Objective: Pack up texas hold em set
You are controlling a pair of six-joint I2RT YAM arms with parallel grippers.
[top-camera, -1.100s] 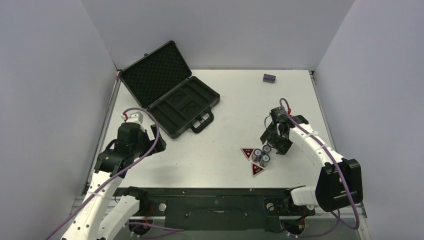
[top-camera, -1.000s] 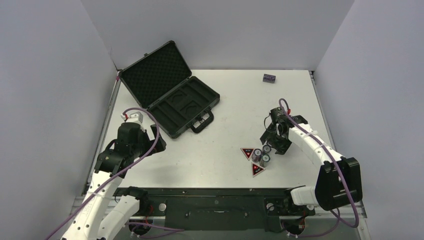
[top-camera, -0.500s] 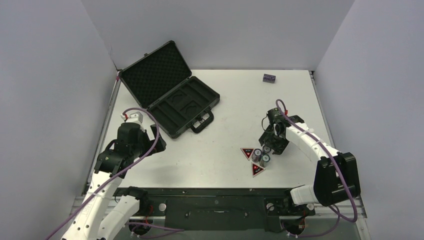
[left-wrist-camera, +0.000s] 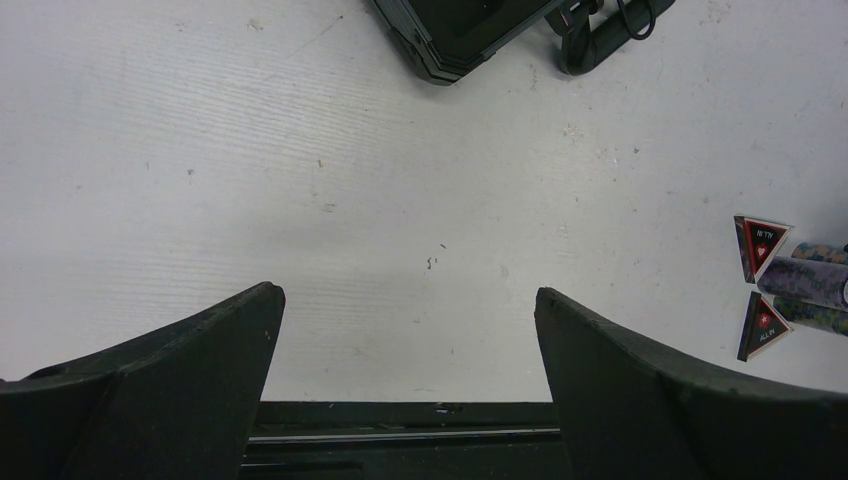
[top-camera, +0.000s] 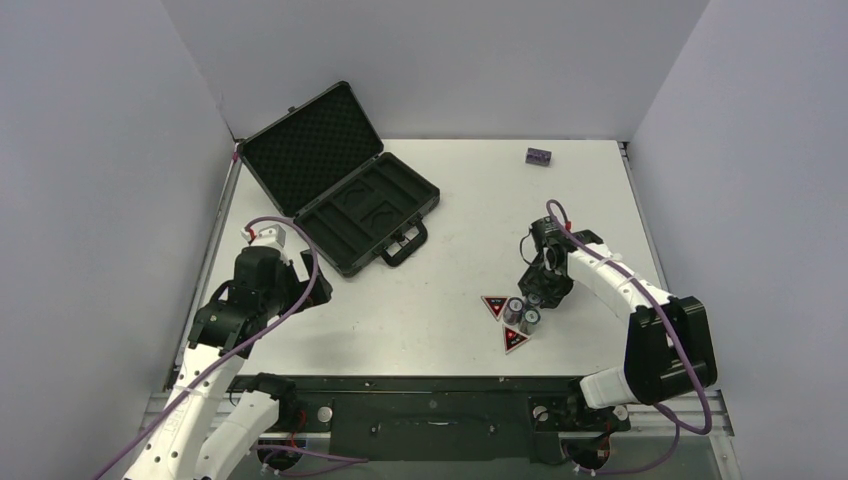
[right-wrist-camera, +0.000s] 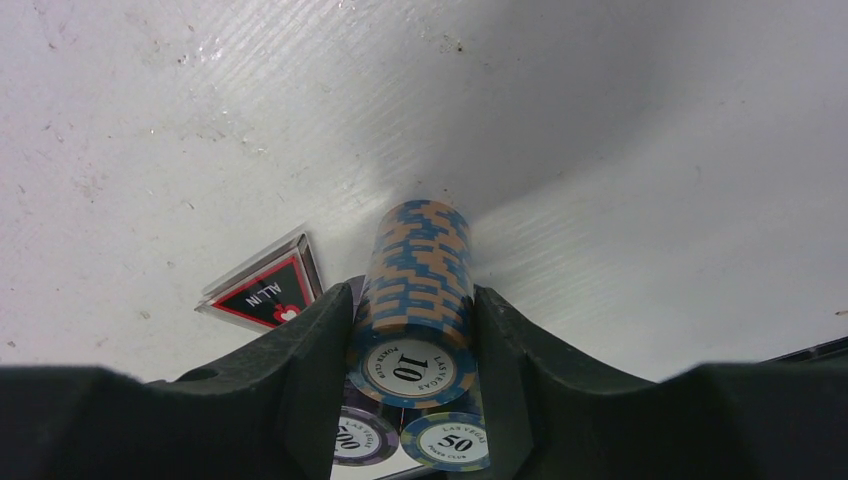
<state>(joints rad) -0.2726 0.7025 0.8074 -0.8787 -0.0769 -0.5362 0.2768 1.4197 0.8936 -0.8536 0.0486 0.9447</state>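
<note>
A white table (top-camera: 470, 190), scuffed and speckled with small dark marks, stands inside a booth with plain grey walls (top-camera: 430, 60). A small dark purple block (top-camera: 539, 156) lies flat near the table's far right corner. A black metal rail (top-camera: 430, 412) runs along the near edge.

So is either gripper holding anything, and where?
Right gripper pinches the 10 chip stack by opposite sides, near its top. Left gripper open, empty.
</note>
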